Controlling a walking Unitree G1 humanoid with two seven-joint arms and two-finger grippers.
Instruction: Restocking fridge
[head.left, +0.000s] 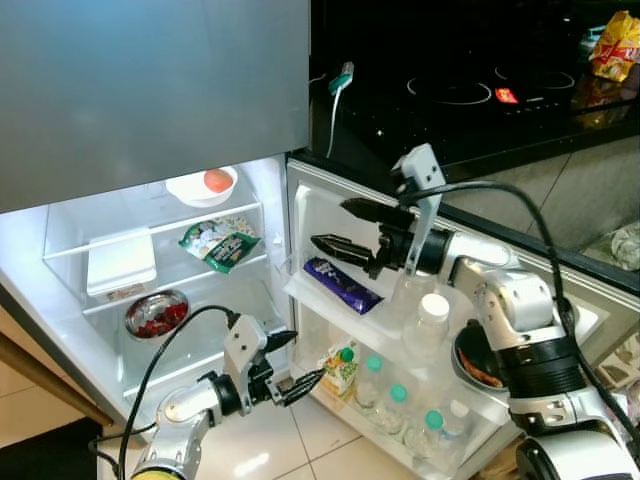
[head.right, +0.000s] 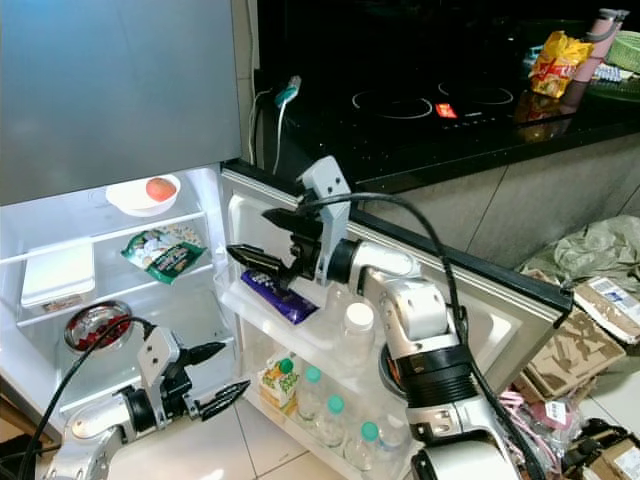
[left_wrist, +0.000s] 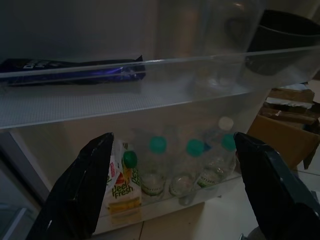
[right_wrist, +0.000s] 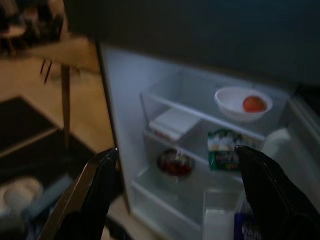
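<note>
**Fridge open, both grippers empty over the door shelves**

Left eye view: fridge door swung wide. Right gripper raised over the upper door shelf, fingers spread wide, nothing between them. Purple packet flat near that shelf's inner end; clear white-capped bottle upright further along; dark bowl toward the outer end. Left gripper low by the bottom door shelf, fingers wide and empty, just beside the juice carton.

Right eye view: white dish holding an orange fruit on the top inner shelf, green snack bag below it, steel bowl of red food lower, set back from the shelf's outer edge.

Left wrist view: fingers apart, framing the carton and a row of teal-capped bottles behind the clear rail.

Right wrist view: fingers apart, aimed into the lit compartment.

Probably between placements, no item in hand. Best done by lifting clear of the shelf rail before swinging away, keeping off the upright bottle, and bringing the next item in above the rail, then lowering into a free gap.
</note>
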